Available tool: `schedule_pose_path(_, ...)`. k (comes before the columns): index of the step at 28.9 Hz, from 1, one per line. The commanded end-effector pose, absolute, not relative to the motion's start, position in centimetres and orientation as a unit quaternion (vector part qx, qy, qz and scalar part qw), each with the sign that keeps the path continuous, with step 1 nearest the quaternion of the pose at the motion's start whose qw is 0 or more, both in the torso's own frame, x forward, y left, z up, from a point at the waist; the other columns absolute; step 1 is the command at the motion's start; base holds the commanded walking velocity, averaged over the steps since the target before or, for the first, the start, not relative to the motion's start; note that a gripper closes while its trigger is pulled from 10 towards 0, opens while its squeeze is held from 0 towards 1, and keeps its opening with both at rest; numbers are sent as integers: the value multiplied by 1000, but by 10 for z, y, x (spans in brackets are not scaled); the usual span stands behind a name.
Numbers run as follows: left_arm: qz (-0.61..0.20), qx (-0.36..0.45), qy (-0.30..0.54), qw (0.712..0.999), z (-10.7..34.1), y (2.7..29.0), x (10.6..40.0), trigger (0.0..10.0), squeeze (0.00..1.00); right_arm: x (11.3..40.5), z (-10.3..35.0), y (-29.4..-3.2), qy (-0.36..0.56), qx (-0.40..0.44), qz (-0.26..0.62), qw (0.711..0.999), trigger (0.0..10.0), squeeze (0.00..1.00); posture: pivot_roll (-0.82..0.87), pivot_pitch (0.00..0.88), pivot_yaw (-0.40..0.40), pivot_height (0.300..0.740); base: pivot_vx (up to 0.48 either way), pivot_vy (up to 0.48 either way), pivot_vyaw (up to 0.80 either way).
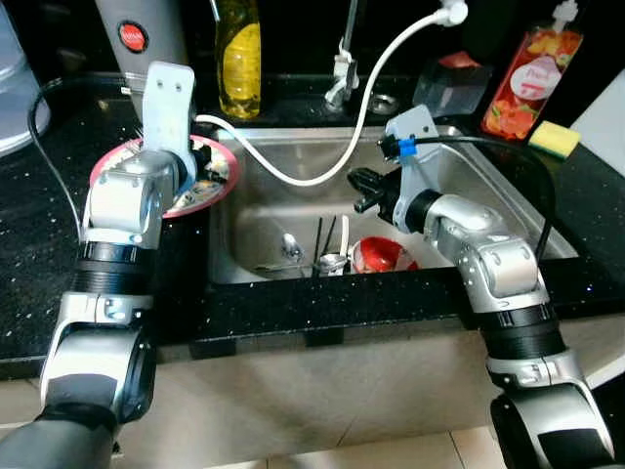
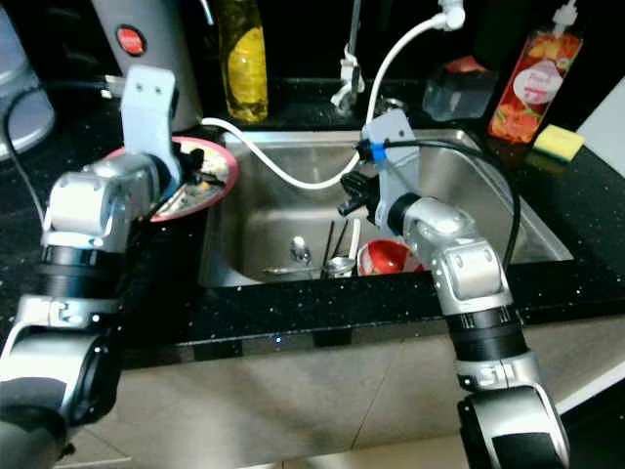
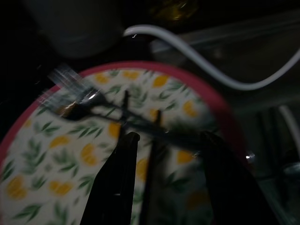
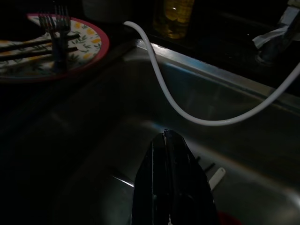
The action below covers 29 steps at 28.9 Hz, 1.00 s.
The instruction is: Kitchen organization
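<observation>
Left gripper [image 3: 164,154], fingers apart, hovers over the pink-rimmed plate [image 1: 210,191] at the sink's [image 1: 488,176] left edge holding two forks [image 3: 75,93] and chopsticks [image 4: 33,47], while right gripper [image 4: 172,154], pinched together empty, hangs above leftover cutlery [image 1: 312,256] and red bowl [image 1: 383,256], so I'd guess roughly half done.

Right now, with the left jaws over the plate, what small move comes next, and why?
Probably lift the left gripper straight up off the plate. Its jaws are open, and the forks and chopsticks already lie on the plate. More utensils wait in the sink, under the shut right gripper.
</observation>
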<state>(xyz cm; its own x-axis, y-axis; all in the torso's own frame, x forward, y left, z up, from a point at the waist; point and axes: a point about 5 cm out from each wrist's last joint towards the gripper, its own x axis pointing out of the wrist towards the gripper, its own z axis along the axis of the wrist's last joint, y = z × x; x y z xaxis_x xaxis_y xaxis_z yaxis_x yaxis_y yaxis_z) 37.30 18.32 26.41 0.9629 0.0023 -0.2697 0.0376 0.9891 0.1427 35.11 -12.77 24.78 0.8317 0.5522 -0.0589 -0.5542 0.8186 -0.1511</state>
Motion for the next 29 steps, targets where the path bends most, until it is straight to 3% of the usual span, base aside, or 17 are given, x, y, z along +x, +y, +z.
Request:
schedule_pose_path(1,4,83,142,986,264,189,370,10000,424,352,249,-132,1,-77,279,957,10000,0,89,43,-37,740,0,0,0)
schedule_pose_path(2,20,84,146,986,263,194,368,10000,20,352,249,-132,-1,-74,277,958,10000,0,94,41,-37,740,0,0,0)
schedule_pose_path(3,32,85,146,985,262,198,368,10000,1000,353,250,-132,-2,-73,275,959,10000,0,94,41,-37,740,0,0,0)
schedule_pose_path(7,41,83,148,985,263,203,365,10000,1000,353,250,-132,-4,-69,272,960,10000,0,94,41,-37,740,0,0,0)
schedule_pose_path(8,34,84,149,985,263,203,364,10000,4,353,250,-132,-5,-67,271,960,10000,0,94,41,-35,740,0,0,0)
schedule_pose_path(11,23,57,159,985,261,203,364,10000,0,354,250,-132,-6,-66,270,961,10000,0,94,41,-34,740,0,0,0)
schedule_pose_path(12,23,52,164,985,259,204,365,10000,1000,354,250,-132,-6,-66,270,961,10000,0,94,41,-33,740,0,0,0)
schedule_pose_path(13,23,50,166,985,258,205,365,10000,1000,354,250,-132,-7,-65,270,961,10000,0,94,41,-33,740,0,0,0)
schedule_pose_path(14,13,49,175,983,254,204,365,10000,204,354,250,-131,-7,-64,269,961,10000,0,96,40,-32,740,0,0,0)
schedule_pose_path(15,7,45,183,982,250,203,365,10000,0,354,250,-131,-8,-63,269,961,10000,0,96,40,-32,740,0,0,0)
schedule_pose_path(21,-2,11,223,975,232,205,362,10000,0,353,251,-132,-10,-60,267,962,10000,0,95,40,-31,740,0,0,0)
schedule_pose_path(29,13,41,252,967,215,210,356,10000,0,354,251,-132,-11,-58,265,963,10000,0,96,40,-30,740,0,0,0)
